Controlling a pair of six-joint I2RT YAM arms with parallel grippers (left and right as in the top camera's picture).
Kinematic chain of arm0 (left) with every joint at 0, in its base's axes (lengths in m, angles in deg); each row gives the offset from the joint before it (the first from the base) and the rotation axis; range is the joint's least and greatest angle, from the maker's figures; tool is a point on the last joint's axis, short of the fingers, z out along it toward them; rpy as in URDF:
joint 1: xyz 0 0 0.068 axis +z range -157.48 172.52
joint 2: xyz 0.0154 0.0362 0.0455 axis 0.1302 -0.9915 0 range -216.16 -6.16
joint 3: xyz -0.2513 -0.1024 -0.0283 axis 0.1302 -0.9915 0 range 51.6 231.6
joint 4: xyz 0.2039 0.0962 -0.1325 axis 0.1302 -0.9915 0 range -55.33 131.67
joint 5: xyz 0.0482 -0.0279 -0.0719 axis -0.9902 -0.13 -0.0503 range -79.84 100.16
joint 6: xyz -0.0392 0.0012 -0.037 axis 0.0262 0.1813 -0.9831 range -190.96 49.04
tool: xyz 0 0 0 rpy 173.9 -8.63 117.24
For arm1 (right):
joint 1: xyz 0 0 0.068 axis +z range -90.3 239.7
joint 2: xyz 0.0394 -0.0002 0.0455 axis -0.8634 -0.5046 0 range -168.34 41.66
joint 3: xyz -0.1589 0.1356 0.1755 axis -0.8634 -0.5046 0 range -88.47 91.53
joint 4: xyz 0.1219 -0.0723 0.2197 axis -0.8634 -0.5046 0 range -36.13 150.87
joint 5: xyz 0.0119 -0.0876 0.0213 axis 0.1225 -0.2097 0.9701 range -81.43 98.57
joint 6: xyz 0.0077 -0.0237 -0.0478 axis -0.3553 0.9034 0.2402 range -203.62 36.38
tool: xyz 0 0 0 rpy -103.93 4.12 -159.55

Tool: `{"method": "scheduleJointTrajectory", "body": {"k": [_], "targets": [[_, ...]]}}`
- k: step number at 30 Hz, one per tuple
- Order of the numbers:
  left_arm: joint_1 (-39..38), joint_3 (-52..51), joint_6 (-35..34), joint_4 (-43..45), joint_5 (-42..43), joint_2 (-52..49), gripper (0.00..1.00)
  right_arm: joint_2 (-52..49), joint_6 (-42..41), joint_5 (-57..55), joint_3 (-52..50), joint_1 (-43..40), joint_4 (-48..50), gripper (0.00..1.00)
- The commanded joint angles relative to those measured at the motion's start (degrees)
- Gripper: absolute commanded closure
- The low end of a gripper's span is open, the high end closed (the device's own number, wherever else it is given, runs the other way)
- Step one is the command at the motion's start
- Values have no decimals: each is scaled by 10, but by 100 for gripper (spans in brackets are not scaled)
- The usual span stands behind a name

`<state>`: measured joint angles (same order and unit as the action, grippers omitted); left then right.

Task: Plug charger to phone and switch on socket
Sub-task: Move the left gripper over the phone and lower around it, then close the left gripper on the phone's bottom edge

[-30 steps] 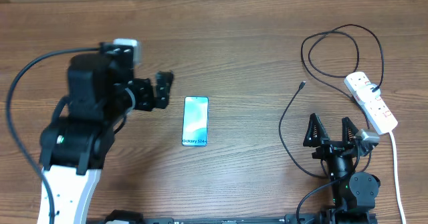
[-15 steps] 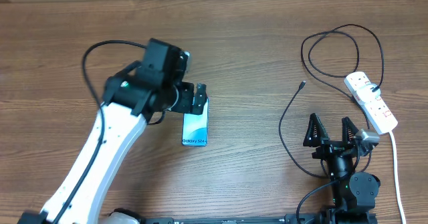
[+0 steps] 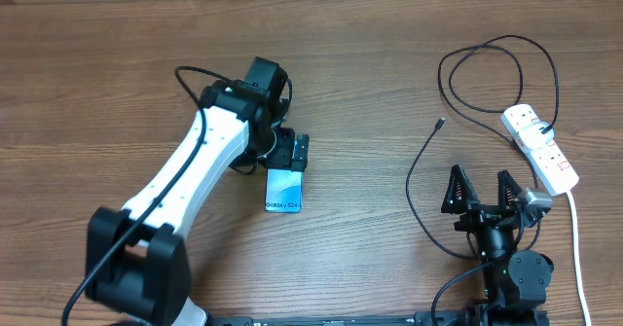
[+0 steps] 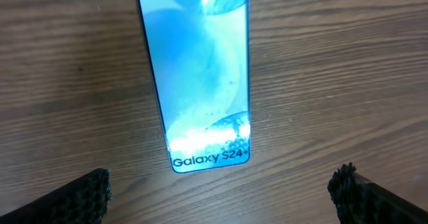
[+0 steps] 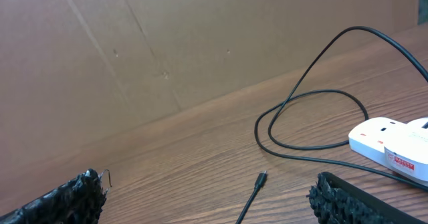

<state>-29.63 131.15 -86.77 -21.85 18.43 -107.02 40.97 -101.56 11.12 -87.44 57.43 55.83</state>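
**Overhead:** The left gripper (image 3: 295,154) hangs over the phone (image 3: 283,192), hiding its far end from this angle. The phone lies flat with its screen lit, left of centre on the wooden table (image 3: 389,54). The right gripper (image 3: 479,185) waits near the table's front edge, jaws spread and empty, between the charger (image 3: 413,175) and the white socket (image 3: 541,149). The charger loops from the socket to a free plug tip (image 3: 441,124), well apart from the phone.

**Left wrist:** Both fingertips (image 4: 83,194) stand wide apart and grip nothing. The phone's "Galaxy S24+" end lies between and just beyond them.

**Right wrist:** The plug tip lies loose on the wood ahead of the open fingers (image 5: 344,197), with the socket off to the right.

**Likely trouble:** A slim phone flat on bare wood may skid or spin if the claw closes off-centre. An unbraced phone could also slide away when the plug tip is pushed in. The thin charger may slip out of a pinch, or tug the socket out of place.
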Motion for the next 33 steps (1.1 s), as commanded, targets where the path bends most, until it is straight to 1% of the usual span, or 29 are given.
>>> {"method": "scheduleJointTrajectory", "body": {"k": [1,10,19,25,33], "targets": [[-4,12,-16,-6,8,-40,0,5,4,-3,-6,-2,4,0],[-4,12,-23,4,-14,-101,1,5,4,-3,-6,-2,4,0],[-4,12,-35,19,-14,-148,0,5,4,-3,-6,-2,4,0],[-4,12,-36,24,-14,-156,0,5,4,-3,-6,-2,4,0],[-4,12,-76,33,-14,-156,0,5,4,-3,-6,-2,4,0]]}}
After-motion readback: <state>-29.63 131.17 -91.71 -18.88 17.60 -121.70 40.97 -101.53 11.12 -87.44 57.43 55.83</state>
